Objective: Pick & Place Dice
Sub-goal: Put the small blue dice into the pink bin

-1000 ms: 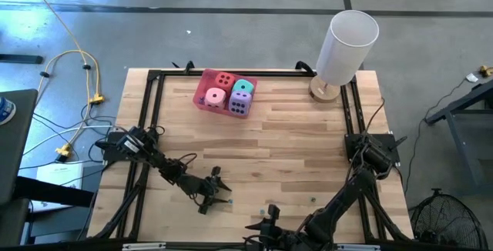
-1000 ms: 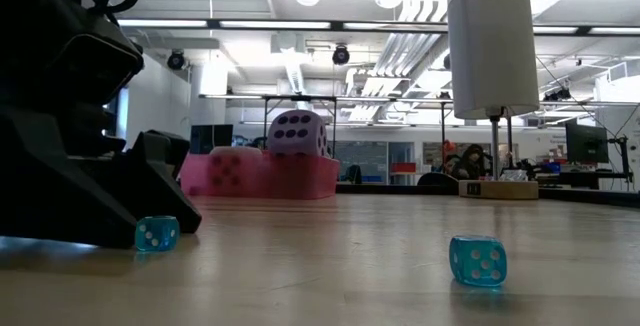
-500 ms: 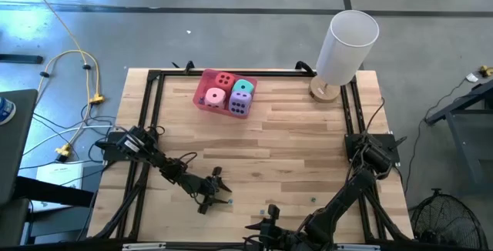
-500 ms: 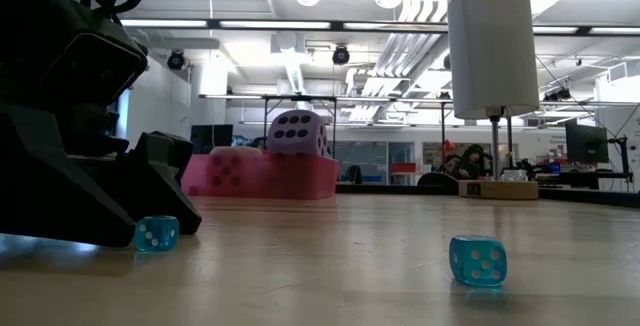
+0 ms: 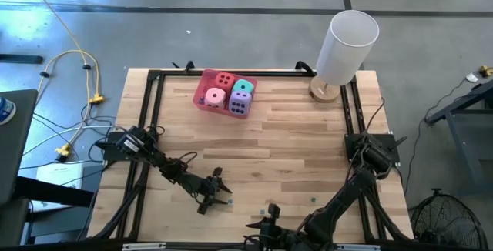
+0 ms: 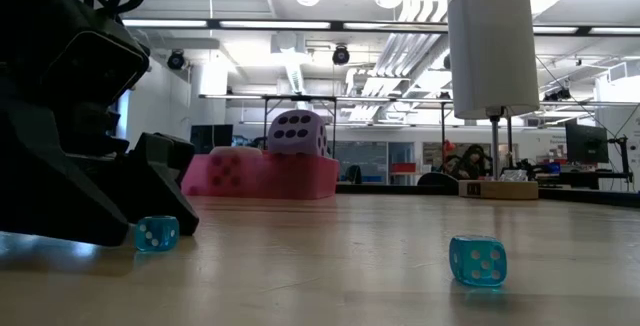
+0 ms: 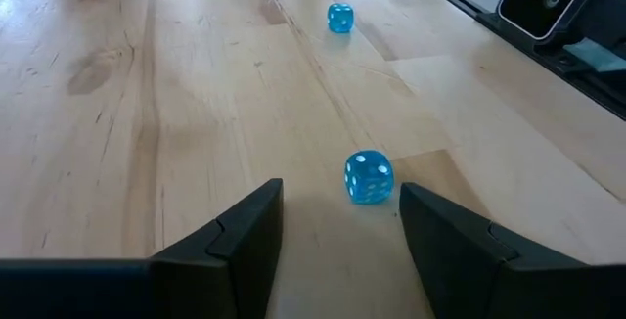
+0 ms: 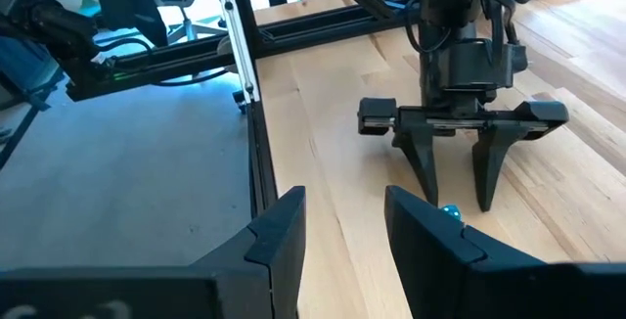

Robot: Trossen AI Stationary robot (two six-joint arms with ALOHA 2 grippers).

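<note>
My left gripper [image 7: 342, 197] is open, low over the table near its near edge [image 5: 218, 199]. A tiny blue die [image 7: 369, 177] lies on the wood just ahead of its fingertips, between them, with a gap on each side [image 6: 156, 233]. A second tiny blue die [image 7: 339, 18] rests farther off [image 6: 477, 260]. Four big soft dice, red [image 5: 225, 79], pink [image 5: 215, 96], teal [image 5: 244, 87] and purple [image 5: 239, 104], sit in the pink tray [image 5: 202, 102] at the far side. My right gripper [image 8: 344, 206] is open and waits near the near edge [image 5: 266, 224].
A white cylindrical lamp [image 5: 347, 47] on a wooden base stands at the far right corner. Black rails [image 5: 154, 105] frame the table's left, right and far sides. Another tiny die [image 5: 313, 199] lies toward the near right. Bare wood stretches between the tray and the arms.
My left gripper has crept slightly toward the near edge beside the tiny blue die and stayed open. The die has kept its place.
</note>
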